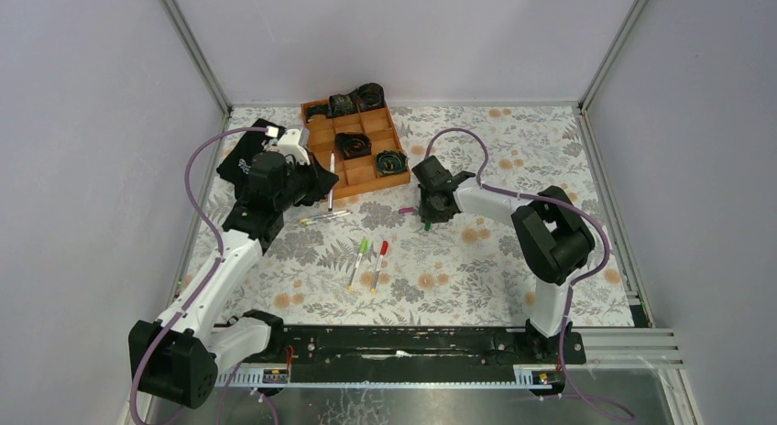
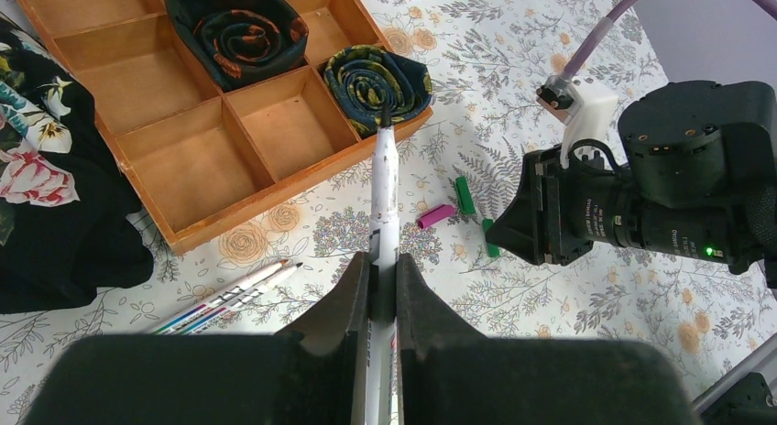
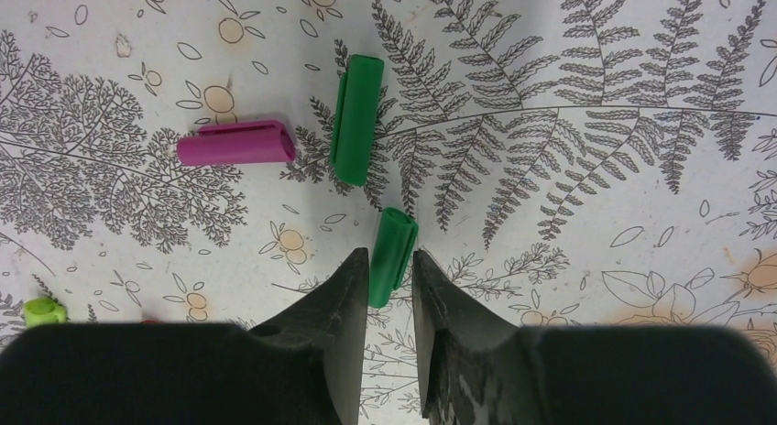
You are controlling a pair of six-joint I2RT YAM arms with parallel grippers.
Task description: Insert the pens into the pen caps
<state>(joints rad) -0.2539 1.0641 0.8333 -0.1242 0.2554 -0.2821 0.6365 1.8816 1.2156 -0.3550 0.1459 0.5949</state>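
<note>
Out on the floral surface (image 1: 458,278), near the wooden tray (image 1: 362,176): left end effector (image 2: 383,265) clamped shut on a white pen (image 2: 384,187) pointing at the tray, right end effector (image 3: 389,260) narrowly parted astride a green cap (image 3: 396,237) lying flat, firm grip unclear, with a second green cap (image 3: 355,118) and a magenta cap (image 3: 236,141) just beyond.

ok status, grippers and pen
left gripper shut on pen. right gripper open astride green cap. other green cap, magenta cap just ahead, apart.
</note>
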